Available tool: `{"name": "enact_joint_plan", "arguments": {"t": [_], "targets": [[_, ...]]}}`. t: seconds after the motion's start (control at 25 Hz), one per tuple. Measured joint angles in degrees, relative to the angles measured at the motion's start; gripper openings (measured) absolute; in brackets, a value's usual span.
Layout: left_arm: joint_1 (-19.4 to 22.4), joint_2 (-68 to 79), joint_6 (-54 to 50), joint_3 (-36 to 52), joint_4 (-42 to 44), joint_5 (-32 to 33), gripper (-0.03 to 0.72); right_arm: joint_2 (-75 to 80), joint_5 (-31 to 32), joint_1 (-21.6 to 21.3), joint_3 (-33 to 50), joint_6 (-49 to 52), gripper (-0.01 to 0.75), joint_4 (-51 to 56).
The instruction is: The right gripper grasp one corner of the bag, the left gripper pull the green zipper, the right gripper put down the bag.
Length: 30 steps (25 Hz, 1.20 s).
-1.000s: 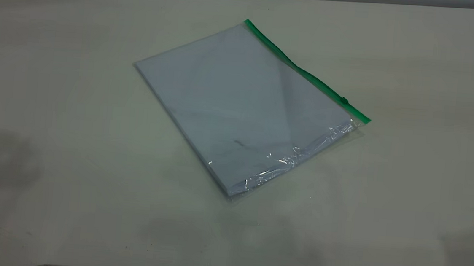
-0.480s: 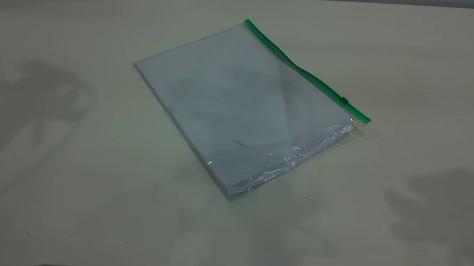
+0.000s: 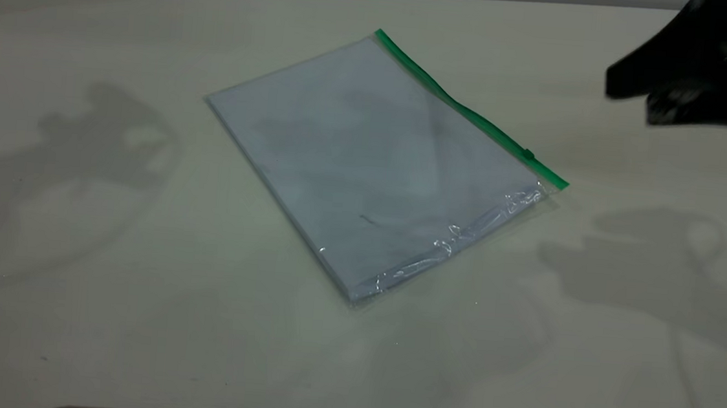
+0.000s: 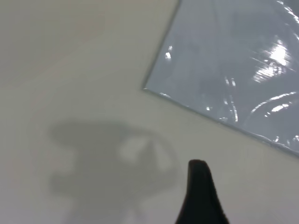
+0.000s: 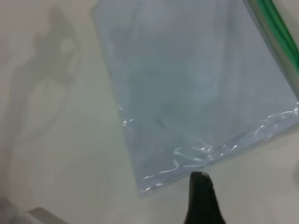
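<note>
Bag (image 3: 373, 166) flat on table (image 3: 72, 272), green zipper (image 3: 468, 112) edge nearest right gripper (image 3: 691, 80), which hangs well apart above it; jaw opening: open, but how wide, cannot tell. Left gripper (image 4: 201, 196) hovers off the opposite corner, opening wide. Advice: descend onto the slider-end corner, pinch film only.

Our right gripper (image 3: 632, 89) hangs high at two o'clock, tip pointing toward nine o'clock; our left gripper (image 4: 200, 186) shows one finger only.
</note>
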Motion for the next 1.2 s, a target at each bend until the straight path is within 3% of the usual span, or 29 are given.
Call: {"name": "enact_joint_plan", "arguments": {"t": [0.32, 1.2], "targets": [[-2.66, 0.11, 0.68, -0.07, -0.35, 0.05, 0.588, 15.37, 2.56, 0.00, -6.69, -6.23, 0.549, 3.36], [-2.75, 0.11, 0.74, -0.19, -0.52, 0.11, 0.588, 33.76, 3.46, 0.00, -19.47, -13.22, 0.549, 9.46]]}}
